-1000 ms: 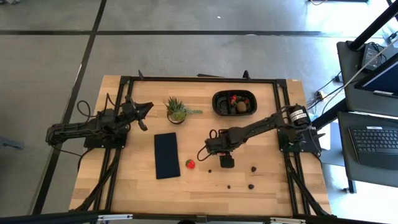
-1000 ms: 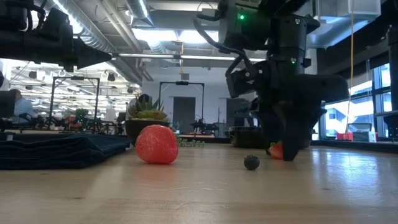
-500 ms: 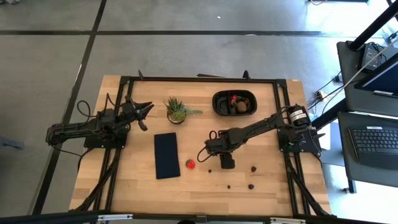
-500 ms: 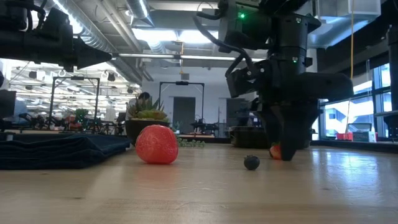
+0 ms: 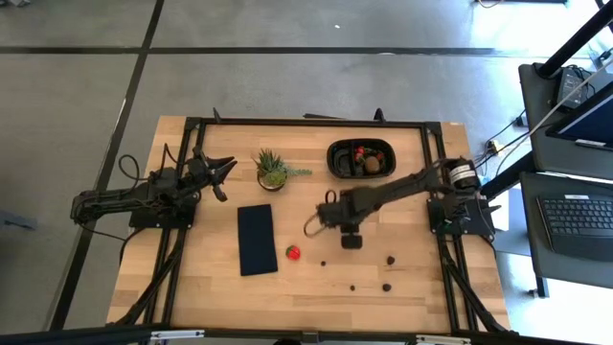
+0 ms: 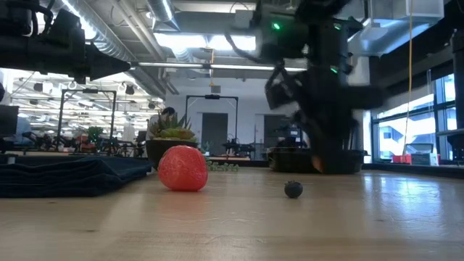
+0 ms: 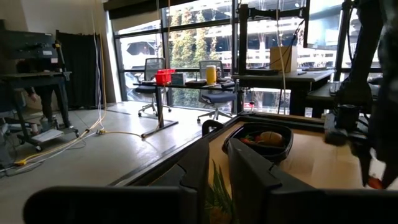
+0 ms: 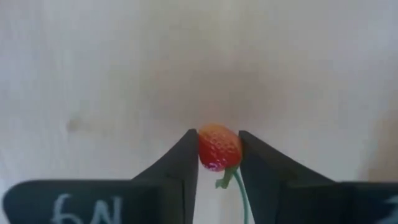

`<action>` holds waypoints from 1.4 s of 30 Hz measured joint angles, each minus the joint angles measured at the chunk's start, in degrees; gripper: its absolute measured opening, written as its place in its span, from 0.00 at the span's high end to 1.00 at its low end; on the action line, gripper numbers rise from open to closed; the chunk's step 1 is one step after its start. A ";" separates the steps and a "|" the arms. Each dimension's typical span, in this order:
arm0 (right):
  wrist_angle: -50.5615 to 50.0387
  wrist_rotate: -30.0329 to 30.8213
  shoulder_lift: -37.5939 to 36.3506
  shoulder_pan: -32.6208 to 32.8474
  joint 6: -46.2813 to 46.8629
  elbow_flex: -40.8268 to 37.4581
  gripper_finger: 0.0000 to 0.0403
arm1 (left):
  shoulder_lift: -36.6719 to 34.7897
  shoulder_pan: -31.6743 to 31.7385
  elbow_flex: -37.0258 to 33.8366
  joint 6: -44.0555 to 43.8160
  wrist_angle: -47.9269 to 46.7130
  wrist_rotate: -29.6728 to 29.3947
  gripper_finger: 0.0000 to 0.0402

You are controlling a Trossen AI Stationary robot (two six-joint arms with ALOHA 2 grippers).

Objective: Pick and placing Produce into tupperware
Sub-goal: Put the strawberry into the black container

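With a strawberry (image 8: 219, 148) pinched firm, the right gripper (image 8: 217, 163) should rise clear, then cross to the container (image 5: 360, 159); the left gripper (image 7: 211, 168) waits slightly parted beside the plant (image 5: 273, 169).

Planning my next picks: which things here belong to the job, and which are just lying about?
Job: strawberry in right gripper; tupperware, some produce inside; loose strawberry; dark berries on the table.

Lying about: potted plant; dark pad; left gripper, parked.

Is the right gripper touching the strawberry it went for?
Touching. The right wrist view shows the right gripper with both fingers pressed against the sides of the small strawberry, no gap either side.
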 joint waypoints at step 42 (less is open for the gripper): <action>-5.91 -0.74 -10.93 -42.37 -6.11 1.85 0.69 | 0.00 0.00 -0.01 0.00 -0.02 -1.48 0.95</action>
